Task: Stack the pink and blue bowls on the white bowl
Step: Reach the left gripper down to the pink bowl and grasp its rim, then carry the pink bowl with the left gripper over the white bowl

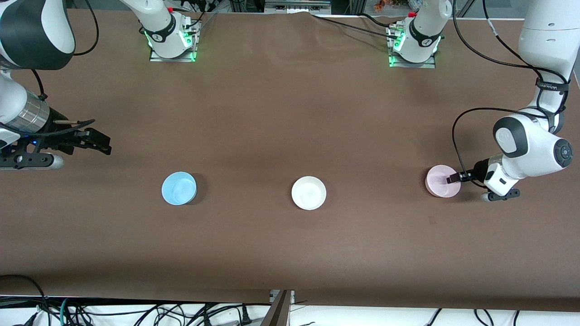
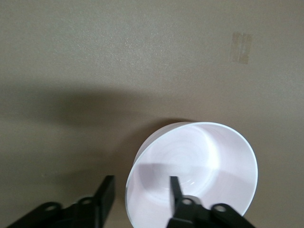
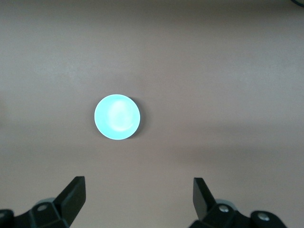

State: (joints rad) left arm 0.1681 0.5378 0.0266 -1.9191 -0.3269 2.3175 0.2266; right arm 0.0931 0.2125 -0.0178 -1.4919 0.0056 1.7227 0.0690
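Note:
The pale pink bowl (image 1: 438, 184) sits on the brown table at the left arm's end. My left gripper (image 1: 455, 178) is low at that bowl and open, with one finger inside it and one outside its wall; in the left wrist view the bowl (image 2: 209, 161) looks whitish and the gripper (image 2: 142, 179) straddles its rim. The white bowl (image 1: 308, 193) sits mid-table. The sky blue bowl (image 1: 179, 188) sits toward the right arm's end. My right gripper (image 1: 102, 142) is open and empty, up over the table at the right arm's end; its wrist view shows its fingers (image 3: 138, 180) apart and the blue bowl (image 3: 117, 117) below.
The three bowls stand in one row, well apart. The arm bases (image 1: 171, 43) (image 1: 413, 50) stand at the table's edge farthest from the front camera. Cables (image 1: 136, 312) lie below the table's near edge. A faint mark (image 1: 432, 220) is on the cloth near the pink bowl.

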